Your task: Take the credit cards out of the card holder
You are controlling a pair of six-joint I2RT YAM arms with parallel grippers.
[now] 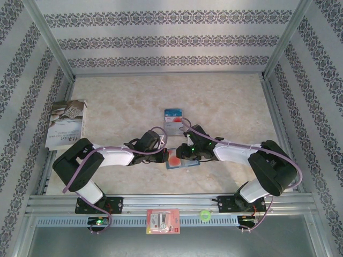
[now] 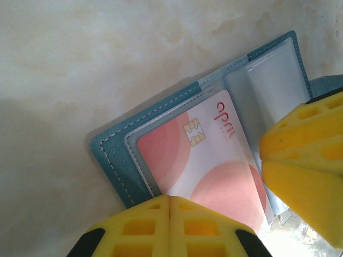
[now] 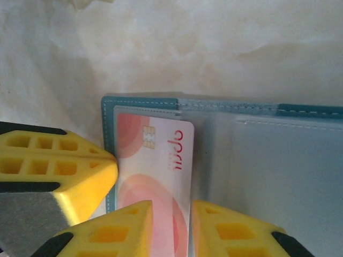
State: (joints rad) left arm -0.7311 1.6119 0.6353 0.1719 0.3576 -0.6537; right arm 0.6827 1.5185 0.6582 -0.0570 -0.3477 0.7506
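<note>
While the card holder lies open and flat on the bench, we note both arms meeting over it, one from each side. The left gripper has its jaws nearly closed, with the holder's thin edge between them. Its tip sits at the outer edge of the holder's left leaf, by the middle of the red-and-white card's left side. We judge it to be a hold-down, pinning the leaf so the holder cannot slide when the card is drawn.

The right gripper has its jaws parted by a narrow gap, astride the card's right edge. The card face shows in the gap, and we see nothing clamped. The card sits in the clear left pocket, chip and lettering visible, its right edge near the fold.

The loose cards, one of them blue, lie on the bench just beyond the grippers, apart from the holder. Likely step in hand: extracting the pocketed card.
</note>
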